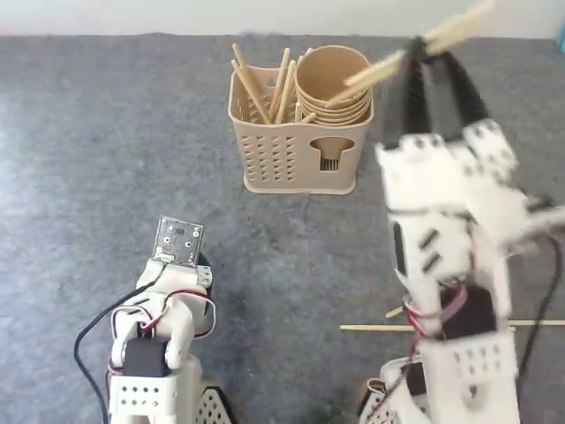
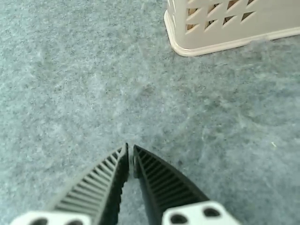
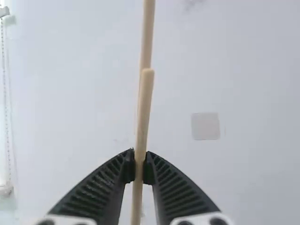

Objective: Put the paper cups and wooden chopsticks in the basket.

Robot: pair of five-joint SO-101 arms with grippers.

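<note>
Step in hand, as I judge it: chopstick delivery. My right gripper (image 3: 138, 161) is clenched on pair of wooden chopsticks (image 3: 144, 103), held high. In high view, pair (image 1: 380, 69) slants over basket (image 1: 296, 163), lower end above stacked paper cups (image 1: 327, 62). Other sticks already stand in basket.

Next move, my call: tip pair steeper, lower end into basket beside cups, then release.

Left gripper (image 2: 130, 149) is closed on nothing, low over grey mat near basket corner.

Two loose chopsticks lie on mat by right arm base, so I reckon job unfinished.
</note>
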